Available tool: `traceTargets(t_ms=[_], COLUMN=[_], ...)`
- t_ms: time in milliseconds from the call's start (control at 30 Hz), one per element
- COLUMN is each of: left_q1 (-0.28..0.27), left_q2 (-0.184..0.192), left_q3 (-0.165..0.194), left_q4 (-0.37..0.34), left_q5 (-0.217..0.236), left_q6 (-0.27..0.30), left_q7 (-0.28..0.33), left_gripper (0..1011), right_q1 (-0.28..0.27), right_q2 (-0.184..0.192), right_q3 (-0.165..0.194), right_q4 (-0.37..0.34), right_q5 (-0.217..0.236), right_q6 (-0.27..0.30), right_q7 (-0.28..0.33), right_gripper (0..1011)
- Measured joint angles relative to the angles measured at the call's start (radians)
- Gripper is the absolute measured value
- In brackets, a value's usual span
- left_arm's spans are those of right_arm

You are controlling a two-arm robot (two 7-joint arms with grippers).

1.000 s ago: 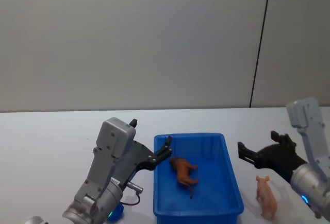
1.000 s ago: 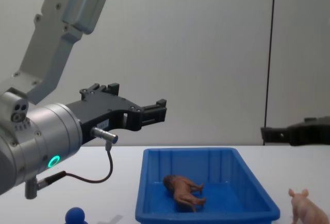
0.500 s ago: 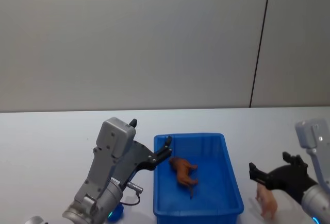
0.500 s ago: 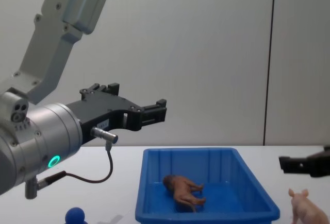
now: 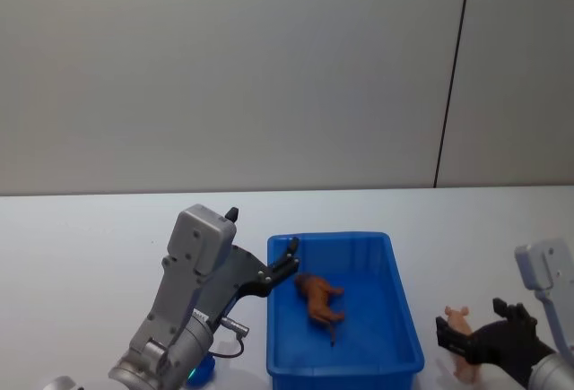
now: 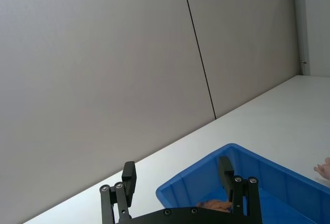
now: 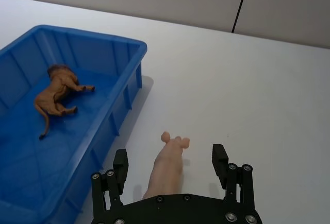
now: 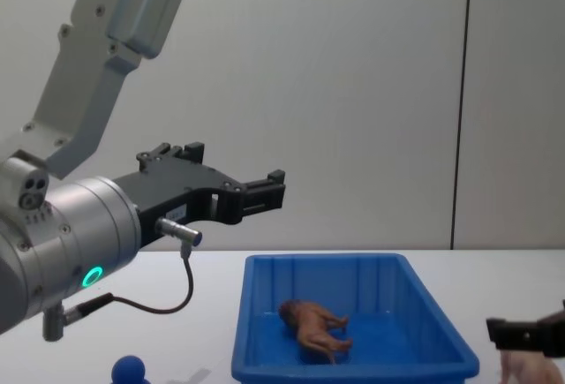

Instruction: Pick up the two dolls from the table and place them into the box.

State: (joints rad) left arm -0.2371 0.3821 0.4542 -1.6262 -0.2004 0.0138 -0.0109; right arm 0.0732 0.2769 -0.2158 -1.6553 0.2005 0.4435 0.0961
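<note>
Pale pink pig (image 7: pixel 167 171) standing on table (image 5: pixel 90 247) just R of blue box (image 5: pixel 327 237), btwn spread fingers of right gripper (image 7: pixel 170 157), no contact, brown lion (image 5: pixel 318 299) lying in box, left gripper (image 6: pixel 176 166) splayed by box's L rim

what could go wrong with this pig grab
The right gripper is open astride the pink pig, with one finger close to the wall of the blue box; closing or lifting could nudge the box.
The pig is small and upright, so an uneven pinch may topple it or let it slip.
The left gripper hangs open over the box's left rim, crowding the drop zone.
</note>
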Motion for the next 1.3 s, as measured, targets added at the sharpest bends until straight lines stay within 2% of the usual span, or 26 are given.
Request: traceTargets(t_ms=[167,367,700,833,900,1300], left_q1=[0.000,0.000,0.000,0.000,0.000,0.000], left_q2=[0.000,0.000,0.000,0.000,0.000,0.000], left_q3=[0.000,0.000,0.000,0.000,0.000,0.000], left_q4=[0.000,0.000,0.000,0.000,0.000,0.000], left_q5=[0.000,0.000,0.000,0.000,0.000,0.000], left_q6=[0.000,0.000,0.000,0.000,0.000,0.000], left_q7=[0.000,0.000,0.000,0.000,0.000,0.000], left_gripper=[1001,1001,1001,1001,1001,1001], right_q1=[-0.010,-0.017,-0.024,-0.024,-0.024,-0.025], right_q2=[0.001,0.000,-0.005,-0.007,-0.008,-0.008], right_q3=[0.000,-0.001,-0.001,-0.001,-0.001,-0.003], right_q4=[0.012,0.026,0.056,0.063,0.066,0.053], right_q5=[0.006,0.014,0.027,0.029,0.028,-0.002], right_q6=[0.002,0.008,0.023,0.023,0.021,-0.030], right_q7=[0.004,0.006,0.003,0.002,0.002,0.007], right_gripper=[996,879,592,429,387,380])
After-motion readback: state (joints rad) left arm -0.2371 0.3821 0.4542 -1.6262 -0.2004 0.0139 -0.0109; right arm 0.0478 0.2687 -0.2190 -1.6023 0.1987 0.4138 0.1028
